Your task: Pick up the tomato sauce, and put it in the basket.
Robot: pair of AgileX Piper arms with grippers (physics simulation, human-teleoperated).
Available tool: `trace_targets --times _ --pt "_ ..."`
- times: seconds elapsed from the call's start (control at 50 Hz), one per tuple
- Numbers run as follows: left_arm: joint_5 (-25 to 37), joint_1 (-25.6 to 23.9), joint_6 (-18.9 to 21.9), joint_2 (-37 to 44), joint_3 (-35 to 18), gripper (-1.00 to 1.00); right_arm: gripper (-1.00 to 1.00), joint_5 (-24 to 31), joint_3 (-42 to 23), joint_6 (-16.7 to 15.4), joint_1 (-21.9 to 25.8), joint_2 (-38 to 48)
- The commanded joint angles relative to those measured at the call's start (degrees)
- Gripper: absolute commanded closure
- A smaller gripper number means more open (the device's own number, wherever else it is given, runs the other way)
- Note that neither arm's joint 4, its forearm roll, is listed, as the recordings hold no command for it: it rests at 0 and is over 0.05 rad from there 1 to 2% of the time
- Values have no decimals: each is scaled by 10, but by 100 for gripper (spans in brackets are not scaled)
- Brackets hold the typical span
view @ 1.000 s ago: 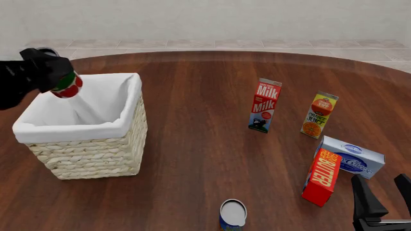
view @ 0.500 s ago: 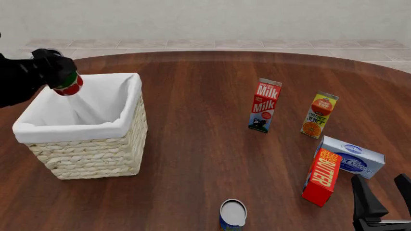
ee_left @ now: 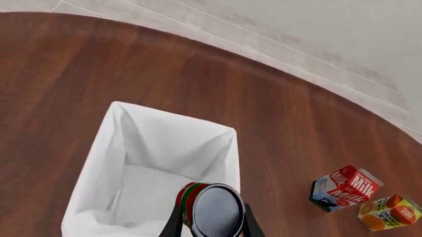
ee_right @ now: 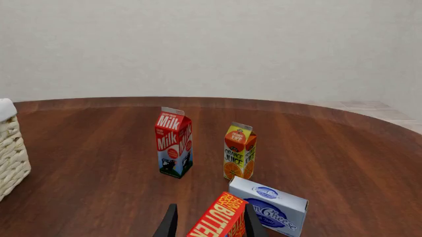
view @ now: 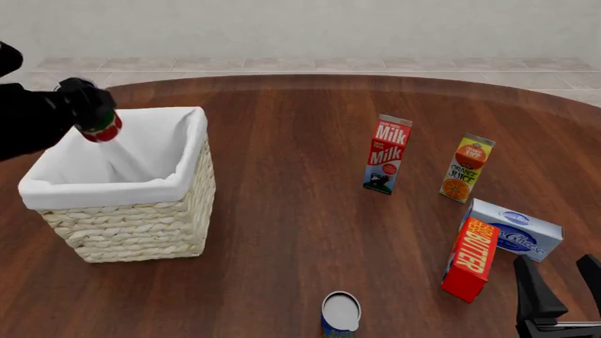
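The tomato sauce, a small can with a red and green label, hangs over the far left corner of the basket, above its white liner. My left gripper is shut on it, and the black arm hides most of the can. In the left wrist view the can's grey top sits between the fingers, with the basket's liner open below. My right gripper stands open low at the near right, holding nothing.
A milk carton and an orange juice carton stand right of centre. A cream cheese box and a red butter box lie just ahead of my right gripper. A blue can with a white top is at the near edge.
My left arm has turned slightly over the basket's far left corner, so more of the can is covered. The can stays at nearly the same spot. The right arm has not moved.
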Motion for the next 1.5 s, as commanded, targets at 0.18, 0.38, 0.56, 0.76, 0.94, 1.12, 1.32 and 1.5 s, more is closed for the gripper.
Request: trace_targets --times 0.18,0.38,0.56,0.76,0.94,1.12,1.32,1.5 --pt "-25 16 22 33 8 100 -100 2 0 0 -2 -3" --pt "-32 24 30 49 11 100 -100 2 0 0 -2 -3" --pt "-41 29 32 64 14 100 -100 2 0 0 -2 -3" --pt "-51 35 37 80 15 100 -100 2 0 0 -2 -3" --pt "-60 35 37 93 19 100 -100 2 0 0 -2 -3" --pt "-70 36 39 110 16 100 -100 2 0 0 -2 -3" --pt "-83 36 40 127 16 100 -100 2 0 0 -2 -3" --pt "-88 36 42 138 12 100 -100 2 0 0 -2 -3"
